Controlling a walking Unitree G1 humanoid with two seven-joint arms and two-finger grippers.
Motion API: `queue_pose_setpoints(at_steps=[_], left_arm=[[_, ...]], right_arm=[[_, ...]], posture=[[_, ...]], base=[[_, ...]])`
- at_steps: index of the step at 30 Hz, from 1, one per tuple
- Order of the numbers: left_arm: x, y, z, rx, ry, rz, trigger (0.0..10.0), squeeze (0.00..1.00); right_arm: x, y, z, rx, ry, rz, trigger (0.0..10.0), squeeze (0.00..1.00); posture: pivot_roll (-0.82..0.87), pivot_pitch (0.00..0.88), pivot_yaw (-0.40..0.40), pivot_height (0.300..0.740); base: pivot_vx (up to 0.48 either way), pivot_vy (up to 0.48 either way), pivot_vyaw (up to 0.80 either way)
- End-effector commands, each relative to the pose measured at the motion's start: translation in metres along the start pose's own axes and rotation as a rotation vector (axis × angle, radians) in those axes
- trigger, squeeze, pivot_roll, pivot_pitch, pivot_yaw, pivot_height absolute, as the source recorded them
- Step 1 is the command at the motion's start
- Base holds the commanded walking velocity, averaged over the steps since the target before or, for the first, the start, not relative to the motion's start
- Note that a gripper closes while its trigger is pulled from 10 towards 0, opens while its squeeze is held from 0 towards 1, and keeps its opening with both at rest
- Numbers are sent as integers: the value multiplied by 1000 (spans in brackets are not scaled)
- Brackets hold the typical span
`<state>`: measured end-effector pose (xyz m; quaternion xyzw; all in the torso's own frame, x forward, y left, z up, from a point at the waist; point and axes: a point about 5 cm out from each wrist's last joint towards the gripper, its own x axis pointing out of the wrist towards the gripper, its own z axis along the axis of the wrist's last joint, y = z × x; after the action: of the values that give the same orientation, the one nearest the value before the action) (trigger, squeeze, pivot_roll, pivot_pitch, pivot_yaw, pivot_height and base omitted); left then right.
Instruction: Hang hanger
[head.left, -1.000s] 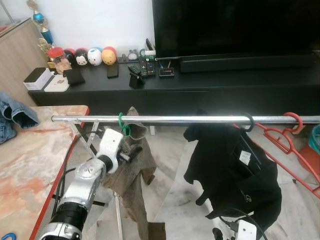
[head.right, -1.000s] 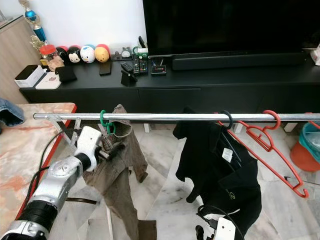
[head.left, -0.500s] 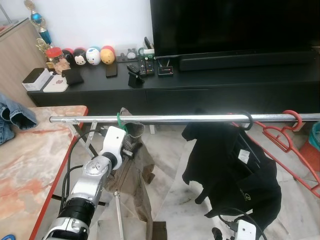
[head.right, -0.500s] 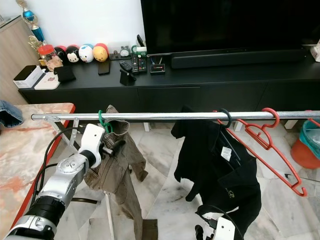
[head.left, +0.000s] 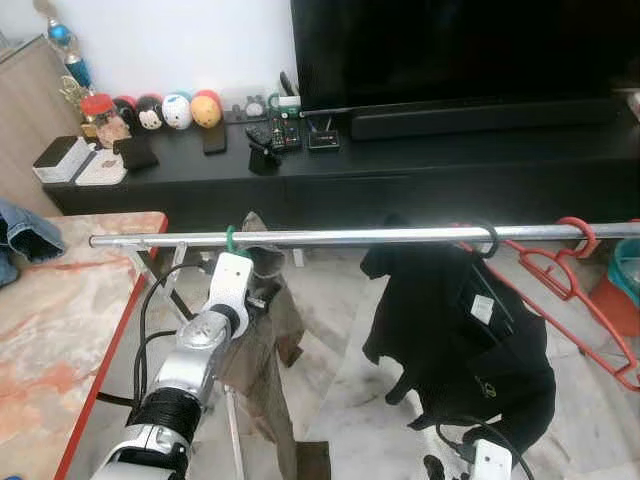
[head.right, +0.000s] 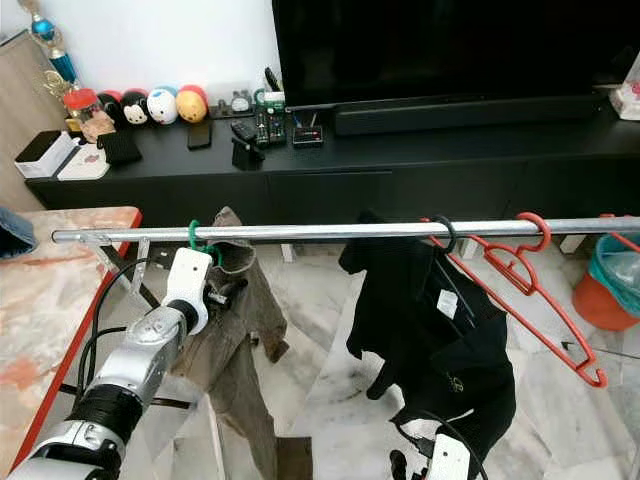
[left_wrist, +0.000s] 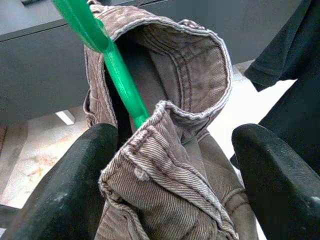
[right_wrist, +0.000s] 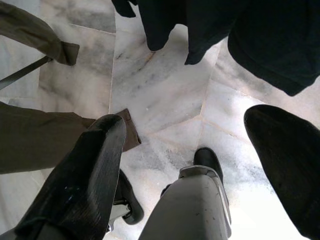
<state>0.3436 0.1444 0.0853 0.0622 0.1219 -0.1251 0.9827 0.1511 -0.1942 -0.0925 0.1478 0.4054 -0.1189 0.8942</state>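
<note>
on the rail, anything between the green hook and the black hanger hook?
Nothing: in the right eye view the silver metal rail runs bare from the green plastic hanger hook to the black hanger hook.

Hidden from you: the green hanger (left_wrist: 117, 75), its shoulders buried inside the brown trousers (left_wrist: 170, 165); the rail (head.left: 350, 237), cut off at the right edge; one red hanger (head.right: 530, 275), partly behind the black garment (head.right: 430, 330); shelf items (head.left: 270, 130), too small to identify.

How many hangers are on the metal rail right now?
4 that I can make out: a green hanger carrying brown trousers at the rail's left end, a black hanger holding the black garment, a bare red hanger, and part of another red hanger at the right edge. More may hang past the frame edge.
</note>
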Motion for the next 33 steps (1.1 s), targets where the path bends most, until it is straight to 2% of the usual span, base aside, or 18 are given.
queue_pose_setpoints(at_steps=[1, 7, 16, 33], left_arm=[[1, 1, -1, 17, 15, -5, 0, 0], [0, 6, -3, -7, 18, 4, 0, 0], [1, 8, 5, -35, -30, 21, 0, 0], [0, 7, 3, -23, -24, 19, 0, 0]], right_arm=[[-1, 2, -4, 1, 18, 8, 10000, 0], [-1, 2, -4, 1, 19, 10, 10000, 0], [-1, 2, -4, -1, 19, 10, 10000, 0], [-1, 2, -4, -3, 22, 12, 10000, 0]], posture=[[-18, 48, 94, 740], [-19, 46, 93, 740], [-18, 46, 92, 740], [-17, 45, 93, 740]], base=[[0, 0, 0], [0, 0, 0], [0, 0, 0], [0, 0, 0]])
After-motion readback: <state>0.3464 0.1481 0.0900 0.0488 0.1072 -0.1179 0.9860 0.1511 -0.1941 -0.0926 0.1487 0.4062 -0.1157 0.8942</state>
